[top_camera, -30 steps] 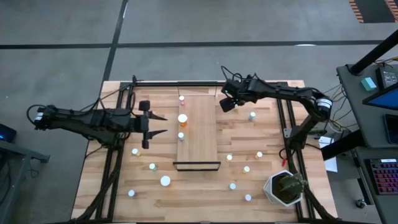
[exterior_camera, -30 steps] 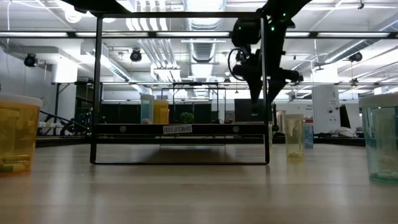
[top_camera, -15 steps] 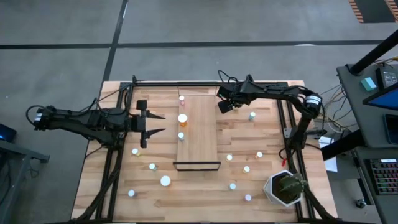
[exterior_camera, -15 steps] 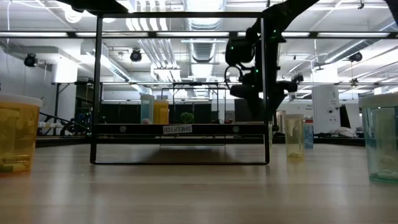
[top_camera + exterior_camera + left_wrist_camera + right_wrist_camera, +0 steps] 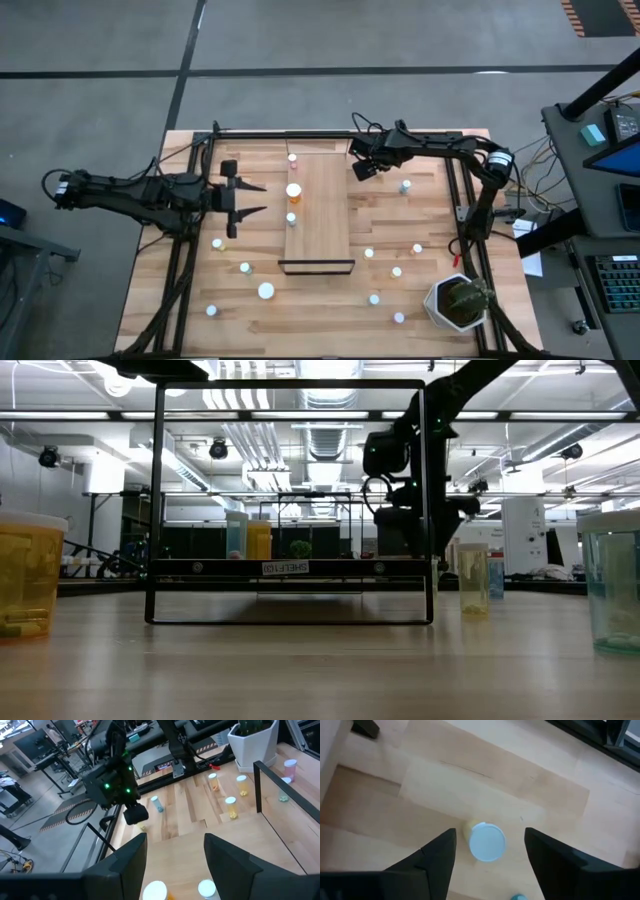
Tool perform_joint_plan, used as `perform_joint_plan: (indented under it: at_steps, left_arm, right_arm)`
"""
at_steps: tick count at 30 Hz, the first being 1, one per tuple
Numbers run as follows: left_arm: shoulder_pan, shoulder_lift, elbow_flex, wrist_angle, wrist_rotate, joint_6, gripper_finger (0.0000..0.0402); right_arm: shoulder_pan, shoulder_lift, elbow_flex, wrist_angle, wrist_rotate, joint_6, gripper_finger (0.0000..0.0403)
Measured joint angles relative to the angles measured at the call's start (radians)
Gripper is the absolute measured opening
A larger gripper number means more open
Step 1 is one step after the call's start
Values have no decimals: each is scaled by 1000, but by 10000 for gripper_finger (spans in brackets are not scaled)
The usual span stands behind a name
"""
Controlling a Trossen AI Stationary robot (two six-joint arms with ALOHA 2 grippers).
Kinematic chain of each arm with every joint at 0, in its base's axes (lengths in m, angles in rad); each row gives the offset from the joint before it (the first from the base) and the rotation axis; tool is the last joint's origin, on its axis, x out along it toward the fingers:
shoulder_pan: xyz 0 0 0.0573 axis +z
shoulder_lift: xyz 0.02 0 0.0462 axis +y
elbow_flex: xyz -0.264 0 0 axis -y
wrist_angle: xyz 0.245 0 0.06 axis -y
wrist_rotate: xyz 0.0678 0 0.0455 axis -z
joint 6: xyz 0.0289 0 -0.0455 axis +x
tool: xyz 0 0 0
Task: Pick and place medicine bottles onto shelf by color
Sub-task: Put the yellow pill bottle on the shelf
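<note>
The right pincer (image 5: 487, 852) hangs open over a small white-capped bottle (image 5: 486, 841) on the table (image 5: 420, 300), right of the shelf's (image 5: 322, 215) far end. An off-centre descent could topple it. The left pincer (image 5: 250, 200) waits open.

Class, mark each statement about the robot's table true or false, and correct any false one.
1. Three bottles stand on the shelf. True.
2. The right gripper grips a bottle. False: it is open above a white-capped bottle on the table.
3. The potted plant sits on the shelf. False: it stands at a table corner.
4. The left gripper is open beside the shelf. True.
</note>
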Motion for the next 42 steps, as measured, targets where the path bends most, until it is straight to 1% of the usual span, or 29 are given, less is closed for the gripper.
perform_joint_plan:
  at_steps: [9,12,17,19,24,28,31,33,35,37,40,42]
  left_arm:
    - [0,0,-2,14,0,-1,180]
    - [0,-1,-2,14,0,-1,180]
    - [0,-1,-3,22,0,1,180]
    - [0,-1,-3,21,0,2,180]
    - [0,3,-3,21,0,2,180]
    - [0,6,-3,32,0,3,180]
    - [0,6,-3,40,0,4,180]
    - [0,6,-3,40,0,3,180]
    - [0,5,-3,39,0,4,180]
    - [0,6,-3,40,0,3,180]
    - [0,6,-3,41,0,3,180]
    - [0,6,-3,41,0,1,180]
  right_arm:
    - [0,8,-58,55,0,9,201]
    - [2,8,-59,62,0,12,174]
    - [5,8,-59,72,0,14,113]
    - [5,8,-59,72,0,15,96]
    - [5,2,-46,53,-3,-5,95]
    - [17,-38,50,-96,-3,-64,114]
    - [63,-70,148,-210,-5,-124,116]
    - [120,-84,210,-256,-53,-192,111]
    - [189,-94,264,-255,-121,-254,105]
    - [267,-94,312,-255,-164,-302,103]
    - [381,-78,373,-250,-164,-362,105]
    - [445,-72,386,-209,-162,-405,110]
